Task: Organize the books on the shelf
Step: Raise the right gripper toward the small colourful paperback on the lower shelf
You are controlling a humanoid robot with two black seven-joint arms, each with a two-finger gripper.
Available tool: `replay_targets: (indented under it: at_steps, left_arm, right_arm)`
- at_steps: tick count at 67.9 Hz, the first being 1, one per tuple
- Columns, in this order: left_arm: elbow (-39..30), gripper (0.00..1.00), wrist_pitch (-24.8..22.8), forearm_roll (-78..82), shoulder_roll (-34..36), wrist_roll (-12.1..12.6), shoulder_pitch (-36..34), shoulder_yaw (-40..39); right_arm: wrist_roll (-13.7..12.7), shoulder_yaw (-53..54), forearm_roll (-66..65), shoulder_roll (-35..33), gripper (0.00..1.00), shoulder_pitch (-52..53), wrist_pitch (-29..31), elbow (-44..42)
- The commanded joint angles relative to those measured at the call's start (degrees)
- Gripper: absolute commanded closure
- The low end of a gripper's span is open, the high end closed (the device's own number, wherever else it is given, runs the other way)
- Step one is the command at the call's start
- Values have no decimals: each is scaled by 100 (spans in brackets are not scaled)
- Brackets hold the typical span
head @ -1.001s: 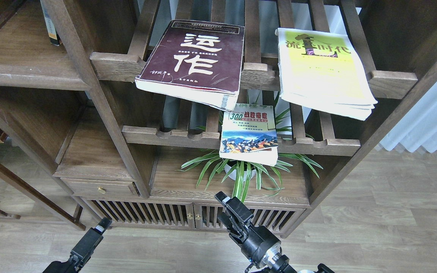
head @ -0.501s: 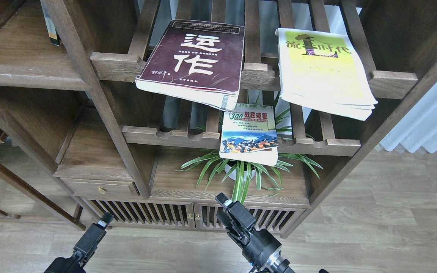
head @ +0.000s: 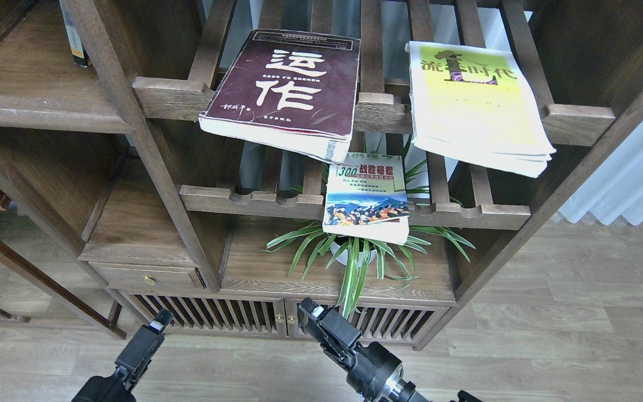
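Note:
Three books lie flat on the slatted racks. The thick maroon book with big white characters lies on the upper rack, overhanging its front rail. The large yellow-green book lies to its right on the same rack. The smaller "300" book lies on the lower rack, over the plant. The solid plank shelf is at the upper left. My left gripper and right gripper are low in front of the cabinet, well below the books and holding nothing. Both are dark, and their fingers cannot be told apart.
A potted spider plant stands on the lower board under the "300" book. A book stands upright at the back of the plank shelf. A small drawer and slatted cabinet doors are at the bottom. A white curtain hangs at the right.
My right gripper has moved left and lower in the view. My left gripper has shifted slightly right. The books have not moved.

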Motion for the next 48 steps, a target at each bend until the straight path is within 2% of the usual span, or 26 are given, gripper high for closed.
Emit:
replay_targets:
  at_steps: [1, 16, 30, 44, 46, 48]
  left_arm:
    - [40, 0, 0, 4, 36, 72, -84, 26]
    - [180, 0, 0, 4, 141, 73, -180, -45]
    - [180, 0, 0, -5, 159, 55, -224, -62]
    - [180, 0, 0, -14, 159, 29, -216, -150]
    - [180, 0, 0, -22, 159, 29, -216, -177]
    - [189, 0, 0, -23, 159, 29, -216, -238]
  right_arm:
    - [-15, -22, -32, -8, 0, 73, -1, 3]
    - [3, -66, -296, 54, 0, 249, -1, -5]
    - [161, 162, -200, 54, 0, 460, -1, -93]
    - [548, 444, -182, 54, 0, 644, -1, -14]
    - [636, 444, -173, 54, 0, 688, -1, -32]
    - [837, 462, -138, 54, 0, 741, -1, -32]
